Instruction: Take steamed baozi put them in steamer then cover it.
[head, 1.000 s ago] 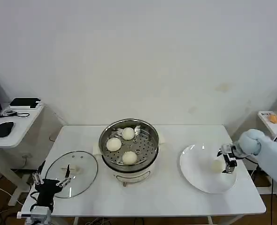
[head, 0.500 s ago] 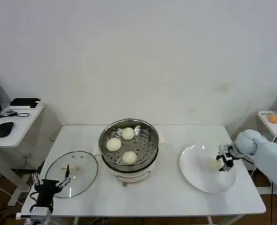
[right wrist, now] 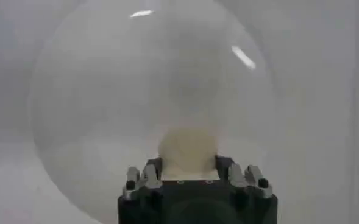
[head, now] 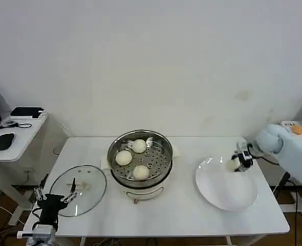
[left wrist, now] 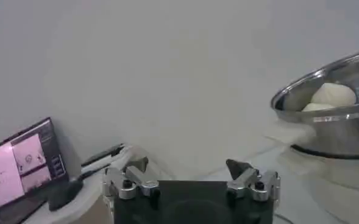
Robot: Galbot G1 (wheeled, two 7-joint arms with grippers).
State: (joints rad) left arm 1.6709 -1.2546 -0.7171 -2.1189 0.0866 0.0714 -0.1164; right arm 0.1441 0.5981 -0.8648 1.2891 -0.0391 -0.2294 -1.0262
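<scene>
1. Right gripper (head: 236,162) is up over the far edge of the white plate (head: 225,192), at the table's right side — fingers clamped on one steamed baozi (head: 233,163).
2. Right wrist view: the same baozi (right wrist: 188,152) sits between the two fingers (right wrist: 144,175), pinched from both sides, w/ the plate (right wrist: 94,91) beneath and clear of the bun.
3. Steamer (head: 141,156) stands mid-table on its white base, lid off; three buns lie on the perforated floor — one at the back (head: 139,146), one on the robot's left (head: 123,158), one at the front (head: 141,172). None touch each other.
4. Glass lid (head: 79,188) lies flat on the table to the steamer's left, near the front edge, knob up.
5. Left gripper (head: 52,197) hangs high at the table's front-left corner, just beside the lid's rim; fingers spread apart, nothing between them.
6. Left wrist view: the finger tips (left wrist: 137,165) stand wide apart; steamer rim (left wrist: 325,109) shows farther off w/ a bun (left wrist: 333,95) peeking over it.
7. Side desk at the far left carries a mouse (head: 5,141) and a small black device (head: 27,112); a lit screen (left wrist: 25,162) shows in the left wrist view.
</scene>
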